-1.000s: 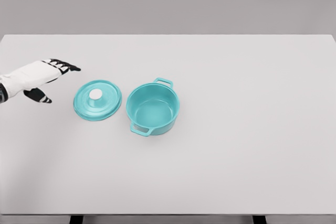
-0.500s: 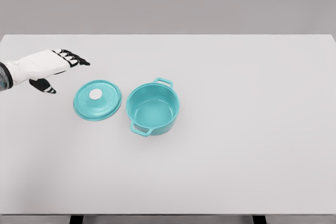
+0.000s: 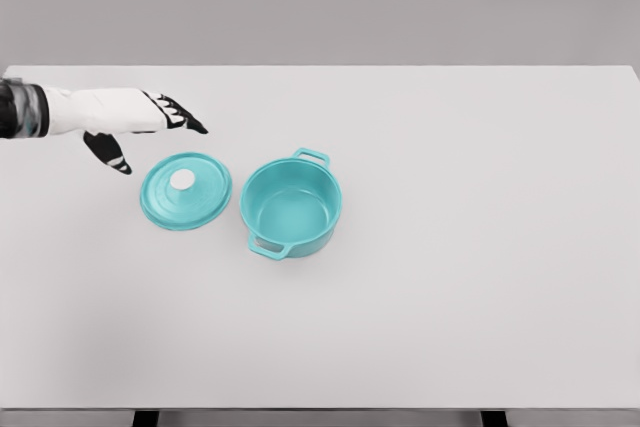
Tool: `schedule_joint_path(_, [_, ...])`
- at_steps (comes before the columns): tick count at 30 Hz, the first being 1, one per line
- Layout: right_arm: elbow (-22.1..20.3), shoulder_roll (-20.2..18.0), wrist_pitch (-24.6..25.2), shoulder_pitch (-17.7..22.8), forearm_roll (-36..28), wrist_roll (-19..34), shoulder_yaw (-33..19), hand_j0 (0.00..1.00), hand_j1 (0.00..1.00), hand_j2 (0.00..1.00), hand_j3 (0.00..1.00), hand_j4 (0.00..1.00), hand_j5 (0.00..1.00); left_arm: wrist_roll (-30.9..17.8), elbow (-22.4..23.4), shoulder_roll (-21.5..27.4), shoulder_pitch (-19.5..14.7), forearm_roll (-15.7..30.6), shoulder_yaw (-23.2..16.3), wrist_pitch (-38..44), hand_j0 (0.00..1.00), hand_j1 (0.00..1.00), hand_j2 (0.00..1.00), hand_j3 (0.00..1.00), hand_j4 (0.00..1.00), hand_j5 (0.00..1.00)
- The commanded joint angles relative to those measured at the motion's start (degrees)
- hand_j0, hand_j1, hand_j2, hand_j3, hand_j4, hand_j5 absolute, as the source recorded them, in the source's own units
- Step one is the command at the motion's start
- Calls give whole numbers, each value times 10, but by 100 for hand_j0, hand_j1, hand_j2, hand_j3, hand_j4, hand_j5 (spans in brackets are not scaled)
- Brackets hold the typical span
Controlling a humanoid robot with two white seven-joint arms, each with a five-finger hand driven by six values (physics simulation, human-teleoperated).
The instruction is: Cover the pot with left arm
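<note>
A teal pot (image 3: 291,207) with two side handles stands uncovered left of the table's middle. Its teal lid (image 3: 186,190), with a white knob on top, lies flat on the table just left of the pot, a small gap between them. My left hand (image 3: 150,132) reaches in from the left edge and hovers above and behind the lid's far-left rim. Its fingers (image 3: 178,115) are stretched out, the thumb hangs down, and it holds nothing. The right arm does not show.
The white table (image 3: 470,247) spreads wide to the right and front of the pot. A grey wall runs behind the table's far edge. Nothing else stands on the surface.
My left hand has travelled right and slightly up, from the table's left edge to a spot just behind the lid. Pot and lid have stayed put.
</note>
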Motion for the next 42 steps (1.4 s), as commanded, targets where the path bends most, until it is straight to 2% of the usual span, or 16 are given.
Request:
schedule_joint_path(1, [0,0,0,0,0,0,0,100,100,100,100,100,100,-1,19,-18,0,5,-29,1,100,100,100,100,100,100])
schedule_joint_path(3, [0,0,0,0,0,0,0,100,100,100,100,100,100,0,32,-19,0,5,-32,1,100,100,100,100,100,100])
schedule_joint_path(11, [0,0,0,0,0,0,0,100,100,100,100,100,100,0,31,-35,0,4,-35,1,100,100,100,100,100,100])
schedule_joint_path(16, [0,0,0,0,0,0,0,100,100,100,100,100,100,0,32,-35,1,2,-43,1,89,89,89,89,89,89])
schedule_joint_path(22, [0,0,0,0,0,0,0,100,100,100,100,100,100,0,33,-35,2,1,-51,1,89,89,89,89,89,89])
schedule_joint_path(30, [0,0,0,0,0,0,0,100,100,100,100,100,100,-1,32,-35,2,0,-51,1,80,80,80,80,80,80])
schedule_joint_path(42, [0,0,0,0,0,0,0,100,100,100,100,100,100,-1,31,-34,2,1,-58,1,77,77,77,77,77,77])
